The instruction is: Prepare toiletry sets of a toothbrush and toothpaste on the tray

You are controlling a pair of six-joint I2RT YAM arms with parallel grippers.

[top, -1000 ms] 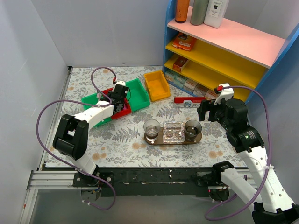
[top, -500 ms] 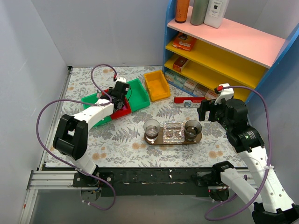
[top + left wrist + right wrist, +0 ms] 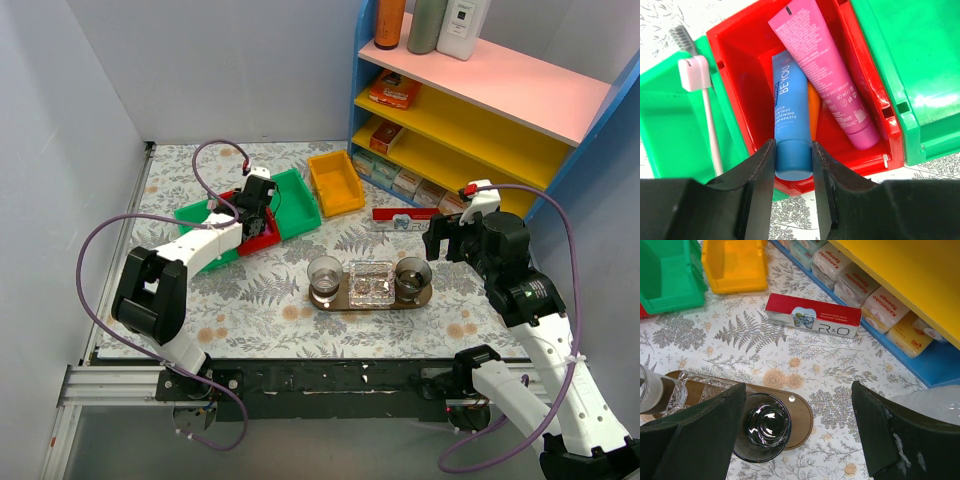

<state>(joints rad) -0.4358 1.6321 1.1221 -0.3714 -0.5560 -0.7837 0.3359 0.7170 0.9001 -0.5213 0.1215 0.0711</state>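
Your left gripper (image 3: 792,150) is clamped on the cap end of the blue toothpaste (image 3: 787,110), one finger pressed to each side. That tube lies in the red bin (image 3: 735,60), long axis running straight away from your jaws, flat end toward the bin's far wall. Judged from that, the pull goes back and up along the same line. Beside it, the pink toothpaste (image 3: 822,80) lies slanted in the red bin, touching the blue one's right edge, so it may drag along. Just left of the red bin, the toothbrush (image 3: 707,115) sits in the green bin (image 3: 665,130). Your left arm reaches forward, wrist tipped down over the red bin. Well right of the red bin, nearer the bases, is the tray (image 3: 345,303). Over its end farthest from the red bin the right gripper (image 3: 797,386) hangs wide apart, empty. The left arm is nearer the tubes.
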